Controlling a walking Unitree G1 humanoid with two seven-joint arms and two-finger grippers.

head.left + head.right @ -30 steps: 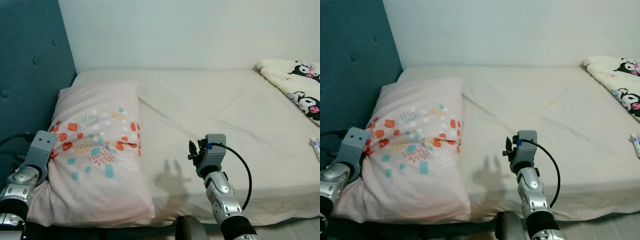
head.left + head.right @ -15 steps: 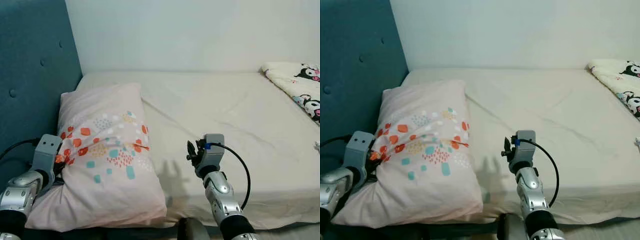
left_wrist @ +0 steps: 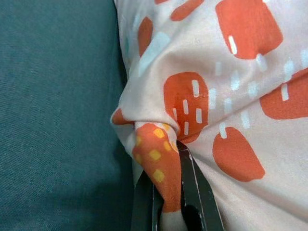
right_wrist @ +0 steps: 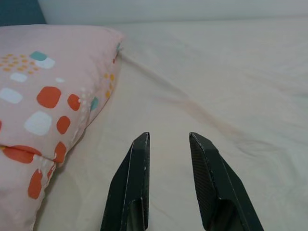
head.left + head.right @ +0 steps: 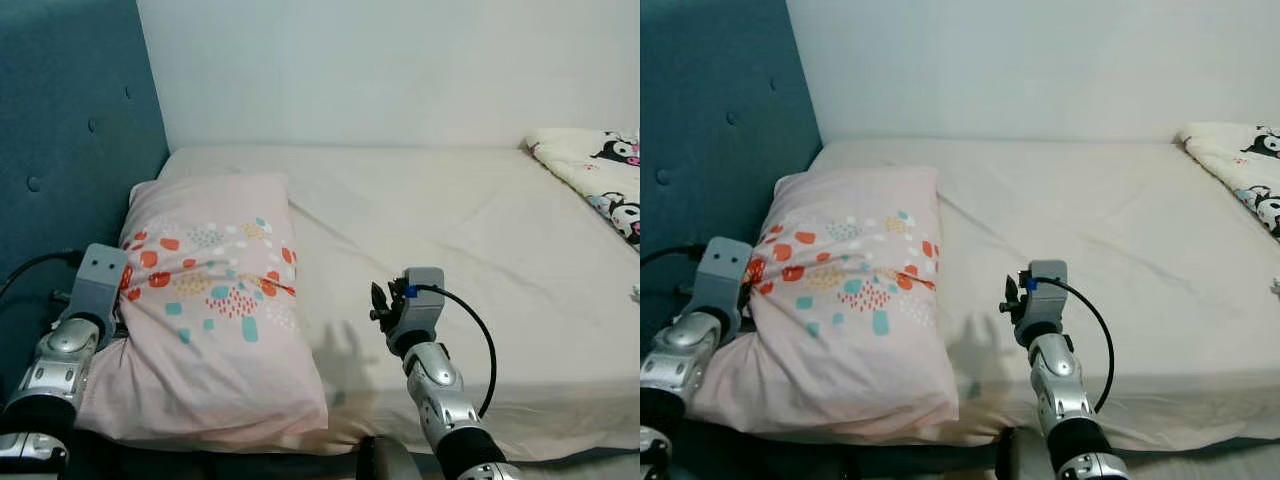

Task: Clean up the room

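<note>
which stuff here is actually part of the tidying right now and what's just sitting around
In the job:
- pillow, pink with coloured spots, lying at the head of the bed
- left gripper, shut on a fold of the pillow's edge
- right gripper, open, held above the sheet

Just lying about:
- cartoon-print blanket at the far right of the bed
- teal headboard

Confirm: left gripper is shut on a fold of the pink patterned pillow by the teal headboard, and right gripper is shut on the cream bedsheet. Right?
Not quite. The right gripper is open and holds nothing; the right wrist view shows its two black fingers apart above the cream bedsheet. The rest stands: in the left wrist view the left gripper is shut on a fold of the pink patterned pillow beside the teal headboard.
</note>
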